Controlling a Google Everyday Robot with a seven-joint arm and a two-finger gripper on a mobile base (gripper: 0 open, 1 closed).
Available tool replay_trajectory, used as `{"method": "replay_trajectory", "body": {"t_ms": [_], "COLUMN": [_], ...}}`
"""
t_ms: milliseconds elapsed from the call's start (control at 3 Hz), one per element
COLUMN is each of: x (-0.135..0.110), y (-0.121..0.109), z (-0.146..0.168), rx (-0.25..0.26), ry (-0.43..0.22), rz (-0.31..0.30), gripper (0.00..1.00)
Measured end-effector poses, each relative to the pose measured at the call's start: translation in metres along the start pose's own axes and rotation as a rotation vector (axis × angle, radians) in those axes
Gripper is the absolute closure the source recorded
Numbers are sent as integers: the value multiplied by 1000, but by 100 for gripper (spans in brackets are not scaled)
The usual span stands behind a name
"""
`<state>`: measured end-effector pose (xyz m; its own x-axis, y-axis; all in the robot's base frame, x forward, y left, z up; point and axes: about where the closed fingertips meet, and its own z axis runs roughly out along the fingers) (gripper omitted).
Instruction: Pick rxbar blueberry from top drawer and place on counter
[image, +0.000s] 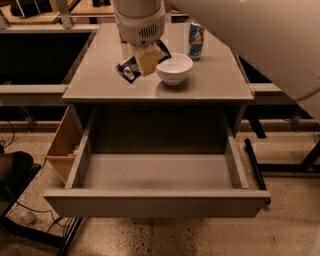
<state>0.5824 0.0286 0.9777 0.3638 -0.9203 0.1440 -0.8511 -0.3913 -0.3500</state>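
Observation:
My gripper is high above the counter, left of the white bowl. It is shut on the rxbar blueberry, a dark glossy wrapper with a white patch that sticks out to the lower left and upper right of the tan fingers. The bar hangs in the air over the counter's middle. The top drawer is pulled wide open below, with a bare grey floor.
A white bowl sits mid-counter, right of the gripper. A blue-and-white can stands at the back right. A tan wooden drawer hangs open at the left. My large white arm fills the upper right.

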Motion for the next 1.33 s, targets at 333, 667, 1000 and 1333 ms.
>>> {"method": "replay_trajectory", "body": {"t_ms": [333, 667, 1000, 1333], "x": [-22, -46, -61, -66], "y": [-55, -100, -138, -167], "z": [-13, 12, 49, 79], "rx": [16, 0, 10, 48], "ry": [-9, -83, -176, -274], "rz": [-123, -239, -257, -234], "gripper": [100, 100, 100, 100]}}
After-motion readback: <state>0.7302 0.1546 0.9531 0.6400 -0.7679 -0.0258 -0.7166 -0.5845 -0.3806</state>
